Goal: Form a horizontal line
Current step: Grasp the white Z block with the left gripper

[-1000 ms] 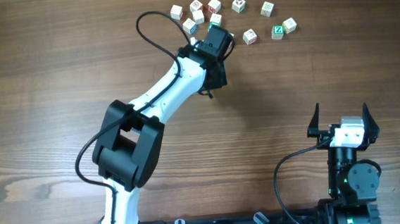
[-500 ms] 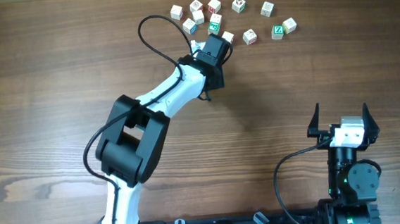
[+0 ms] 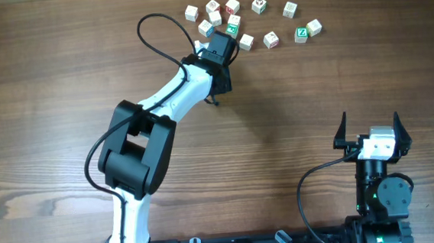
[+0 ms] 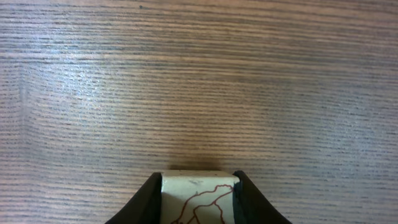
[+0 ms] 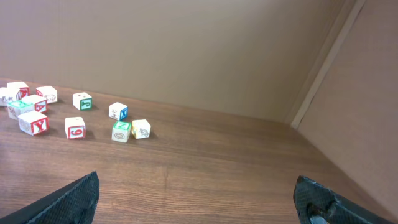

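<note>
Several small letter cubes lie scattered at the far middle of the table. No straight row of three touching cubes shows. A green Z cube point(image 3: 300, 34) touches a white cube point(image 3: 314, 27) at the right of the group. My left gripper point(image 3: 228, 35) is in front of the cubes, with a white-faced cube point(image 3: 232, 29) at its fingertips. In the left wrist view the left gripper point(image 4: 198, 182) is shut on a cube point(image 4: 199, 199) whose white face bears a brown-red line drawing. My right gripper point(image 3: 370, 122) is open and empty near the front right; its view point(image 5: 196, 182) shows only bare wood between its fingers.
The other loose cubes run from one at the far left point(image 3: 191, 13) to one at the right point(image 3: 290, 9); a red Y cube point(image 5: 32, 122) shows in the right wrist view. A cardboard wall point(image 5: 186, 50) stands behind the table, with a side panel point(image 5: 360, 112).
My left wrist has swung to the left and its fingertips moved with it. The loose cubes have kept their places. The right arm has not moved.
</note>
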